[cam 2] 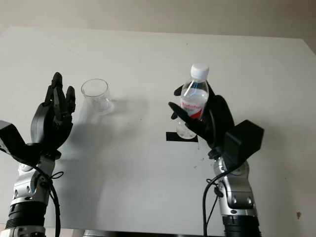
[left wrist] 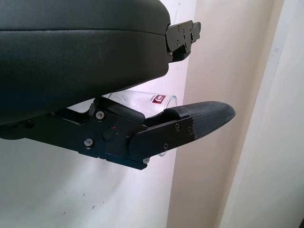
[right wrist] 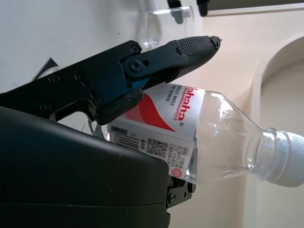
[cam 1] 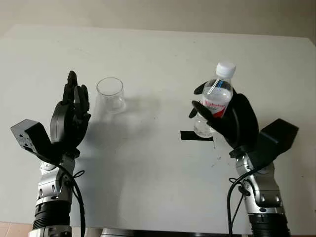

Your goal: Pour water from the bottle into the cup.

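Both hands raised — right hand (cam 1: 224, 116) grips bottle (cam 1: 215, 98).

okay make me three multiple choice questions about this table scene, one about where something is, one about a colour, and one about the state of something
1. Where does the cup stand?
A. On the table beside the left robot hand
B. Inside the right robot hand
C. On the black tape mark

2. What colour is the bottle's cap?
A. Blue
B. White
C. Green

3. What is the state of the bottle?
A. Lying on its side on the table
B. Upside down over the cup
C. Upright, capped, grasped by the right robot hand

Answers:
1. A: the clear cup stands on the table just next to the raised, open left robot hand, apart from the black tape mark.
2. B: the cap on the bottle is white.
3. C: the right robot hand wraps the bottle's lower part, with the neck pointing up and the cap on.
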